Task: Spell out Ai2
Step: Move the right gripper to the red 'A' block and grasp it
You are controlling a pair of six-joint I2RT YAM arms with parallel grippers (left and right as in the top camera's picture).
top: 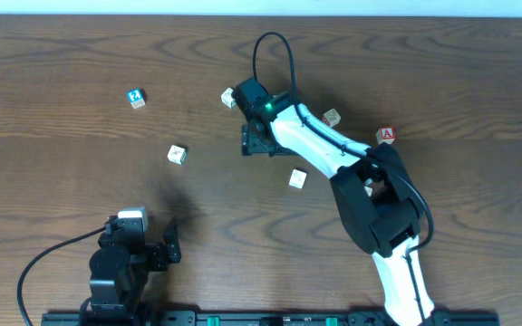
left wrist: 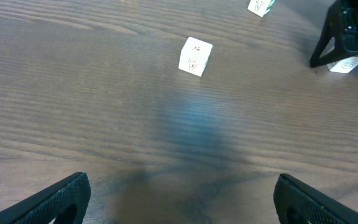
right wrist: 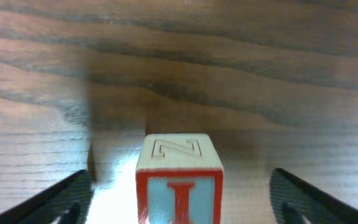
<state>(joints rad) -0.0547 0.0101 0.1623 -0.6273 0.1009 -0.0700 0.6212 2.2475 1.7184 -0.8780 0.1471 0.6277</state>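
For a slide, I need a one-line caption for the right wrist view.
Open right tool on either side of the red-framed "I" cube, not touching it, on the wooden table.

Overhead: high, straight down, whole worktop [top: 62, 181] in frame; left wrist: low, close to the surface, angled forward, mid-range, sharing a pale cube [left wrist: 195, 56] with overhead; right wrist: very near, facing forward-down, I cube [right wrist: 179, 180] filling lower centre.
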